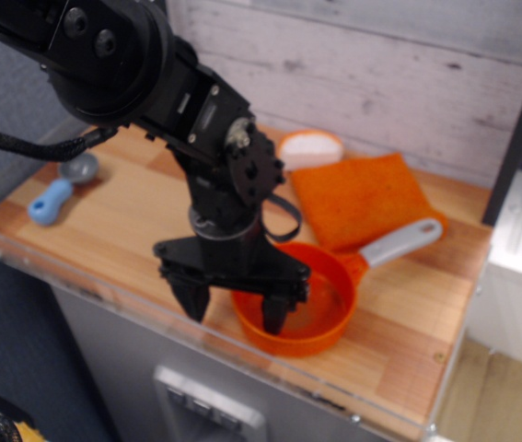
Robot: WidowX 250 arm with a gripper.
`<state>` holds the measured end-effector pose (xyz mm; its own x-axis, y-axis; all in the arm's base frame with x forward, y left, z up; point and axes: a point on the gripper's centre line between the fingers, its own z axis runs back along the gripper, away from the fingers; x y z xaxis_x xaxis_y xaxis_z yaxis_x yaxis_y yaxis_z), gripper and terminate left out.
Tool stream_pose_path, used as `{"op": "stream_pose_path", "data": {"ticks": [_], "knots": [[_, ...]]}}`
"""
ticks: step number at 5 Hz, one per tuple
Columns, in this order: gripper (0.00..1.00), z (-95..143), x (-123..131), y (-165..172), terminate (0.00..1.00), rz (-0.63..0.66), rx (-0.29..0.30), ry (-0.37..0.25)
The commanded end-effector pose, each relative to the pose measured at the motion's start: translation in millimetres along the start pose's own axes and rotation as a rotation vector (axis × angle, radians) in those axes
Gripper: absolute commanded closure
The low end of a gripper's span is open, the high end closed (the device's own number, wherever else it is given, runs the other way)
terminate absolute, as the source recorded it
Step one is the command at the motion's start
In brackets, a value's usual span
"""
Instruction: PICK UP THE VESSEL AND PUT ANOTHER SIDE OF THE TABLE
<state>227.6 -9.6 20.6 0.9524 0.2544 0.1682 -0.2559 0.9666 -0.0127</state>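
Observation:
The vessel point(320, 313), an orange toy saucepan with a light-grey handle point(399, 241), sits at the front right of the wood-plank table point(122, 230). My black gripper point(235, 311) is open and low over the pan's left rim. One finger point(276, 316) is inside the pan and the other finger point(191, 299) is outside it on the left. The arm hides the pan's left part and its centre spot. Nothing is held.
An orange cloth point(357, 195) lies behind the pan, with a white and orange bread-like piece point(308, 145) beside it. A small grey scoop with a blue handle point(58, 190) lies at the far left. A clear acrylic rim point(86, 281) runs along the front edge.

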Motion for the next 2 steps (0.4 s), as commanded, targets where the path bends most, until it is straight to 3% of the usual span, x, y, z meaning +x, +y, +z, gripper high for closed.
{"op": "stream_pose_path", "data": {"ticks": [1, 2], "knots": [[1.0, -0.7, -4.9, 9.8, 0.0, 0.01, 0.023, -0.052], [1.0, 0.6, -8.2, 8.9, 0.0, 0.01, 0.025, -0.06]]}}
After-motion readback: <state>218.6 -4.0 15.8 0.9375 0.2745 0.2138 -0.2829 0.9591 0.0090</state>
